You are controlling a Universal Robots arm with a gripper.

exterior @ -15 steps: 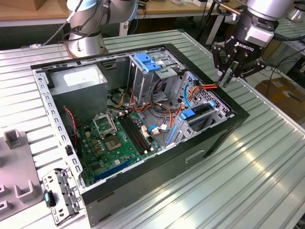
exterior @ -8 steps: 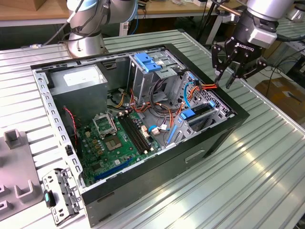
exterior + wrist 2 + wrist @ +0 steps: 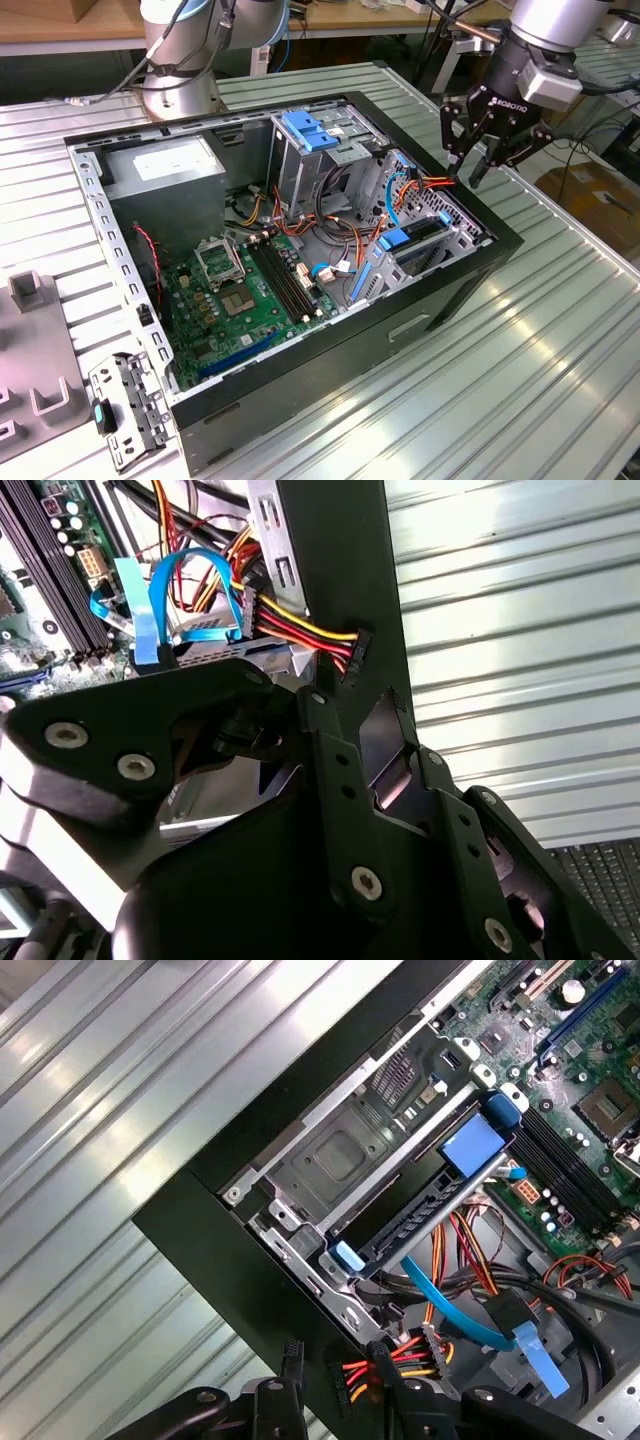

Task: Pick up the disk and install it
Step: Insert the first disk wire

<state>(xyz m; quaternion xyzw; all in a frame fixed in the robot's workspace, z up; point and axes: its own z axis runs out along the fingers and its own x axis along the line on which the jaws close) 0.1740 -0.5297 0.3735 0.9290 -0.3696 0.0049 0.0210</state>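
While the disk should be dense, stiff and shock-shy, best held by its long edges, the gripper [image 3: 483, 165] hangs open and empty; beneath its fingers [image 3: 290, 1370] the black computer case [image 3: 300, 400] holds a motherboard [image 3: 250, 290], a grey drive bay [image 3: 340, 1155] and a blue-clipped carrier [image 3: 420, 1222], though I cannot tell whether the disk sits there, and a wired plug [image 3: 352, 1385] lies just off the fingertips

Open computer case [image 3: 300, 388] on ribbed table [image 3: 520, 380], power plug [image 3: 358, 650] seemingly loose.

arm [image 3: 548, 20]: silver-grey joints; tool [image 3: 466, 170]: black linkages, silver screws [image 3: 365, 882], white lettering
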